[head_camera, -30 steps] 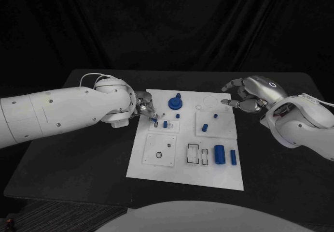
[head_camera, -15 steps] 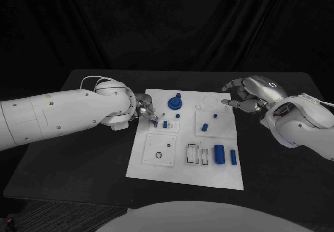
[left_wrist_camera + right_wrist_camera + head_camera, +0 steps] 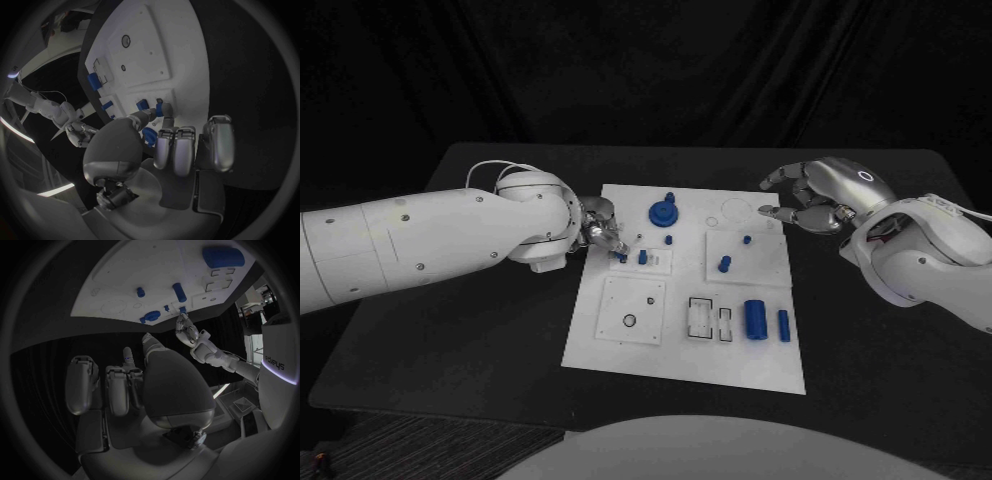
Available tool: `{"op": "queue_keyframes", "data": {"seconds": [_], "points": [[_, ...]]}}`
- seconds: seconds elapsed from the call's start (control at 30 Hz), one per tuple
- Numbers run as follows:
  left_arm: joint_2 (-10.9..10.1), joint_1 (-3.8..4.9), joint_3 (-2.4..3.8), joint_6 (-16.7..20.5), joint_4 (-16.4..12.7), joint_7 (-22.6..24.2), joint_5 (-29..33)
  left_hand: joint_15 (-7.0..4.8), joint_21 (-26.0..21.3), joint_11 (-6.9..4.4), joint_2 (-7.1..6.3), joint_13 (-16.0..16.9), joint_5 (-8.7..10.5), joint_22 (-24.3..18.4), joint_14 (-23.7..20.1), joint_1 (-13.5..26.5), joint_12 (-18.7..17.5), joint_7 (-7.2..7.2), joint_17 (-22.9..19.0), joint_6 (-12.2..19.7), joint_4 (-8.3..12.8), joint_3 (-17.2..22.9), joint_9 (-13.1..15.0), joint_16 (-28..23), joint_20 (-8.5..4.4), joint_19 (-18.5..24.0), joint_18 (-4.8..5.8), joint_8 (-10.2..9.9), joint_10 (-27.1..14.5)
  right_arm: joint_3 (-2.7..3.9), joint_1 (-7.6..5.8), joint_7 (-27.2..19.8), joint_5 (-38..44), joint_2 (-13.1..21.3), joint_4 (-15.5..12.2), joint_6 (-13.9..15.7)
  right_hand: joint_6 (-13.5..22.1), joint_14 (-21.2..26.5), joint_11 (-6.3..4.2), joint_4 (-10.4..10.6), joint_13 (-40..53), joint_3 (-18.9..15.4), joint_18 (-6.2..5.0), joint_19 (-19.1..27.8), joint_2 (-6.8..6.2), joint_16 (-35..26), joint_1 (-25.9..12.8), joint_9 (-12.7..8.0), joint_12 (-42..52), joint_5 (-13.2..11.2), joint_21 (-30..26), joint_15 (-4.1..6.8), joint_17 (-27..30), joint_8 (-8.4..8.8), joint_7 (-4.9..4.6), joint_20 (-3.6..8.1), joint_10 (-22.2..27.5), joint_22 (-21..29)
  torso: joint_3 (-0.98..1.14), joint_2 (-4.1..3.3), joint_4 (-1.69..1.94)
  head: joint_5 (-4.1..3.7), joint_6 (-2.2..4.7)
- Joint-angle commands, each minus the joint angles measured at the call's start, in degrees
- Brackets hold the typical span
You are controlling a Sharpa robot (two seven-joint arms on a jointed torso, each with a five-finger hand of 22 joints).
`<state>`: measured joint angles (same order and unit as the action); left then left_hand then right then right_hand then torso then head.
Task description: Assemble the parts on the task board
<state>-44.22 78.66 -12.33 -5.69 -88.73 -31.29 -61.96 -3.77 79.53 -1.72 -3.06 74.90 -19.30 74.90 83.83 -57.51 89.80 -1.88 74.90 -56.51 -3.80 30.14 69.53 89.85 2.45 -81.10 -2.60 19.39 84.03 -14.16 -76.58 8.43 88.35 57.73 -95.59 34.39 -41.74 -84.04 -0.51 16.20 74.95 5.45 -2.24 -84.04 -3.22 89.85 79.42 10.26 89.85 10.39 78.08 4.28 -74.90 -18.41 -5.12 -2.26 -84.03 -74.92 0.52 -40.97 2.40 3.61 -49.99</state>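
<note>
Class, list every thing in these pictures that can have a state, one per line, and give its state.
Left hand: at the board's left edge, fingertips at a small blue part.
Right hand: fingers curled, holding nothing, beside the board's far right corner.
Task board: flat on the table.
Large blue cylinder: lying on the board.
Round blue part: upright on the board.

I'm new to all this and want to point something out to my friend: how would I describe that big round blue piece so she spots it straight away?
Start at the white task board in the middle of the black table and look along its far edge. Just beyond the left robot hand sits the round blue part, a flat disc with a short stem rising from it. Its neighbours are smaller slim pegs and bars; it alone is disc-shaped.
</note>
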Motion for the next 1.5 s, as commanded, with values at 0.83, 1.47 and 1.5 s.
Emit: {"op": "queue_keyframes", "data": {"seconds": [0.83, 1.47, 1.5], "points": [[0.05, -1.10, 0.00, -0.64, -0.23, 0.59, 0.22, 0.06, -0.91, 0.27, 1.06, 15.10, 8.73, 10.19, 6.17, 2.82, 0.20, -0.21, 15.10, -0.10, -0.86, -2.83, -0.38, 0.15, 0.30, 0.48, -0.62, -0.69, 5.97, 0.04, 0.23, 0.97, 0.18, 0.03, 0.02, -0.45, -0.65, -5.82, 0.26, -0.56, 15.05, 0.02, -0.56, -0.73, 0.32, -0.33, 1.09, -0.55, 0.15, 2.05, -0.35, -0.48, -14.58, 0.25, -0.05, -0.31, -5.97, -11.35, -0.05, 0.01, -0.01, 0.19, -0.01], [0.23, -1.28, 0.00, -0.28, 0.74, -0.10, 0.22, 1.01, -1.77, 1.40, 1.58, 15.10, 16.53, 10.51, 6.17, 12.08, 0.20, -1.50, 15.10, 1.09, -12.04, -18.17, -1.61, 0.15, 1.20, 0.68, -0.73, -2.70, 5.97, 0.04, 0.34, 1.11, 0.18, 0.09, 0.10, -0.91, -1.01, -5.81, 0.28, -1.04, 15.05, 0.46, -0.57, -0.76, 0.38, -0.39, 2.35, -1.40, 0.15, 5.61, -0.50, -0.49, -14.52, 0.56, -0.10, -0.31, -5.97, -11.35, -0.06, 0.02, -0.02, 0.15, -0.01], [0.23, -1.29, 0.00, 0.04, 0.80, 0.01, 0.22, 0.93, -1.73, 1.30, 2.10, 15.10, 16.53, 10.59, 6.17, 12.08, 0.20, -1.34, 15.10, 0.77, -12.67, -19.49, -0.68, 0.15, 1.18, 0.59, -0.72, -1.71, 5.97, 0.04, 0.35, 1.11, 0.18, 0.10, 0.11, -0.92, -1.02, -5.81, 0.28, -1.05, 15.05, 0.47, -0.57, -0.75, 0.38, -0.40, 2.39, -1.43, 0.15, 5.70, -0.52, -0.50, -14.52, 0.57, -0.10, -0.31, -5.97, -11.34, -0.05, 0.00, -0.01, 0.14, -0.01]]}}
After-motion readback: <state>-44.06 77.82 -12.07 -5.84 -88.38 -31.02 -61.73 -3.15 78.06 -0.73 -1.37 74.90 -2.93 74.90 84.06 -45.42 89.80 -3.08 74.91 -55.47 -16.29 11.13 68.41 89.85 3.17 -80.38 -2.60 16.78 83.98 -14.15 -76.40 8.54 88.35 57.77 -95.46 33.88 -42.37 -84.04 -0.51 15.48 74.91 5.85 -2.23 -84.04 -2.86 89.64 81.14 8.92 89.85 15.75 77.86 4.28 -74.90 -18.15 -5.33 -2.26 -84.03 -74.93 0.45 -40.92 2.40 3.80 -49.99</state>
